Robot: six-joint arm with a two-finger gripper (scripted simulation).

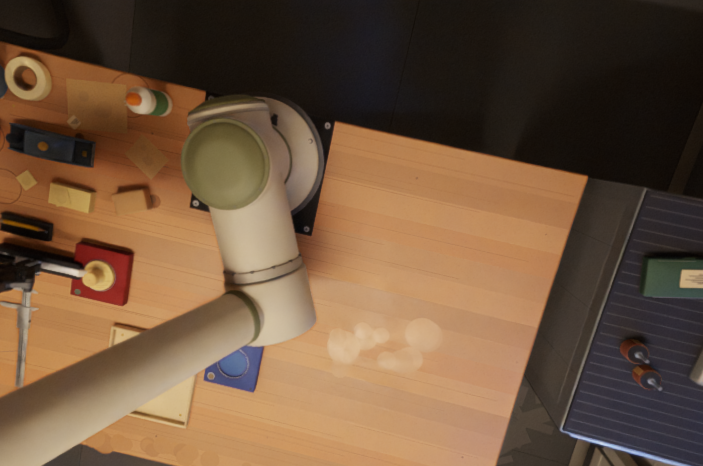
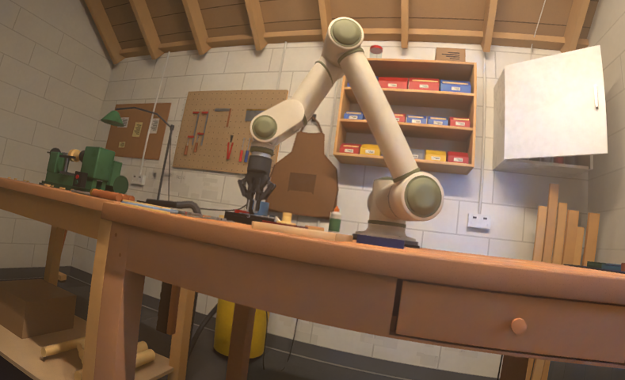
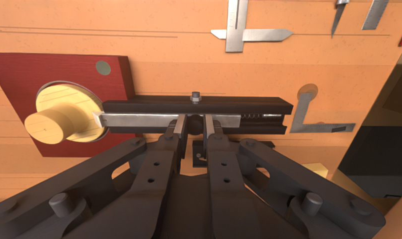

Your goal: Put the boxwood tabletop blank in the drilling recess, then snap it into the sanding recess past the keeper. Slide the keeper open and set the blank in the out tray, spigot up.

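The keeper's knob (image 3: 194, 124) is mostly hidden between my fingers; my gripper (image 3: 194, 126) is closed on it, at the left end of the bench. The keeper's steel bar (image 3: 137, 120) runs in a dark rail (image 3: 197, 114) and its tip reaches over the rim of the boxwood blank (image 3: 63, 117). The blank (image 1: 98, 275) sits in the round recess of the red block (image 1: 103, 272), spigot up. The blue block (image 1: 235, 366) and the pale tray (image 1: 165, 401) lie nearer the front edge, partly under my arm.
The pale tray is partly covered by my forearm (image 1: 115, 379). Steel squares (image 3: 318, 118) and a caliper (image 1: 23, 324) lie close around the rail. Wood offcuts, a blue plane (image 1: 49, 145), tape (image 1: 27, 77) and a glue bottle (image 1: 148, 102) crowd the back left.
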